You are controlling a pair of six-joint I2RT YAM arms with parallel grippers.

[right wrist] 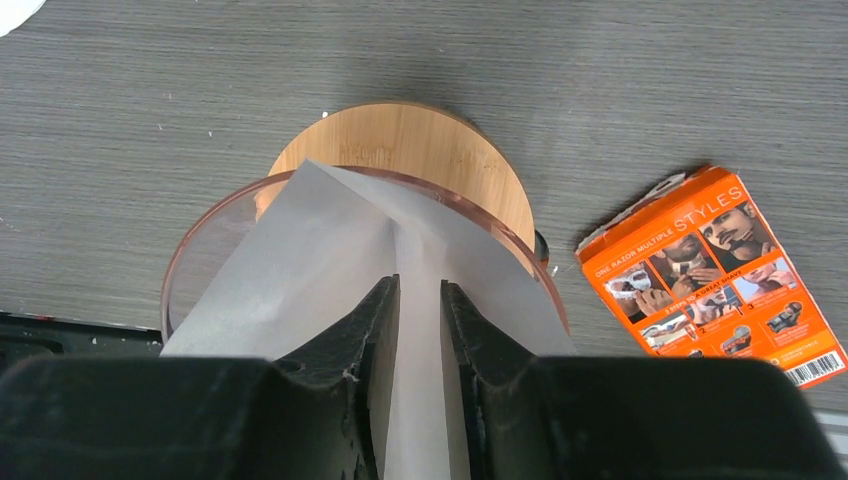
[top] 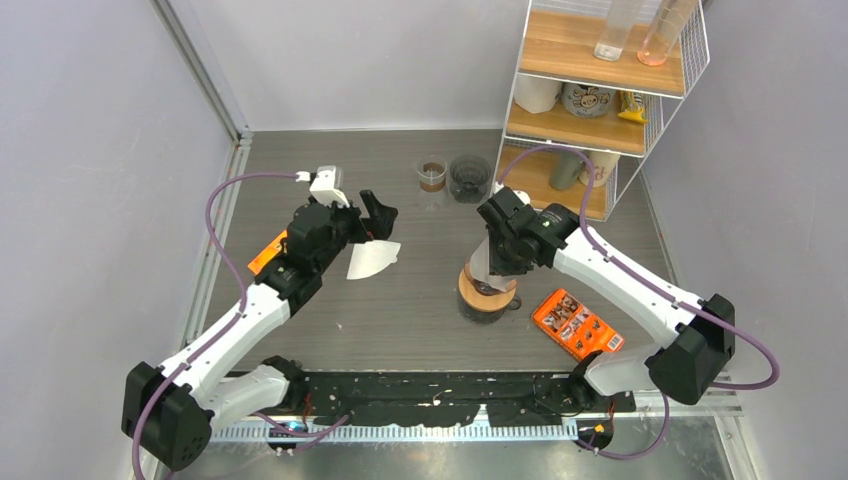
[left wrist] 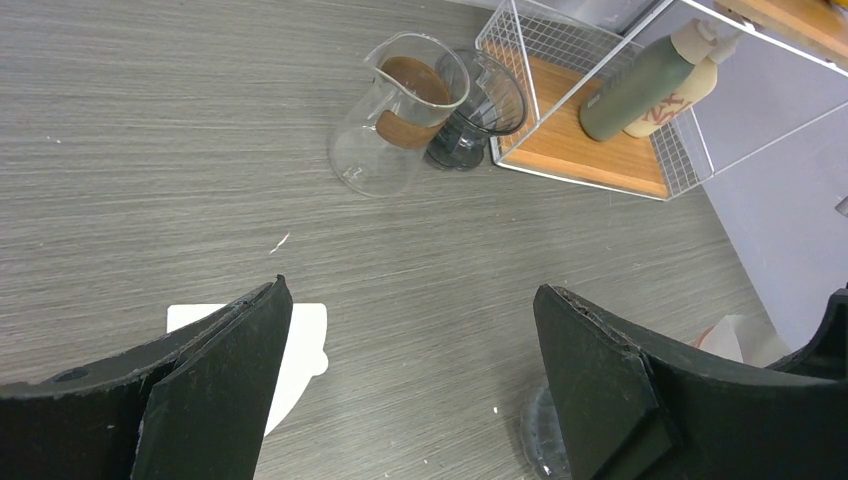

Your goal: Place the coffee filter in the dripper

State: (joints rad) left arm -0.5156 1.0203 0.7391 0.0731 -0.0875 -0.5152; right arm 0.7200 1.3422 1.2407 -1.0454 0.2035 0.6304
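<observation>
Holding the coffee filter: the right gripper [right wrist: 420, 292], its jaws drawn narrow and pinching a raised fold of the paper between them.
Coffee filter [right wrist: 320, 250]: white paper, spread open inside the dripper, with its upper edge standing above the glass rim on the far side.
Dripper [right wrist: 212, 232]: a clear glass cone with a round wooden part under it; it stood on a dark glass pot near the middle of the table, directly under the right gripper.
Left gripper [left wrist: 410, 292]: jaws wide apart and holding nothing, above the table and well apart from the dripper.
Second white paper [left wrist: 305, 335]: it lay flat on the table, partly hidden behind one left finger.
Glass carafe [left wrist: 395, 115]: clear with a brown band, at the far side of the table, just beside a dark glass cup [left wrist: 480, 110]; whether they touched, I cannot tell.
Orange box [right wrist: 715, 270]: flat on the table, near the dripper on its right side.
Wire shelf [top: 600, 90]: at the far right corner, with wooden boards.
</observation>
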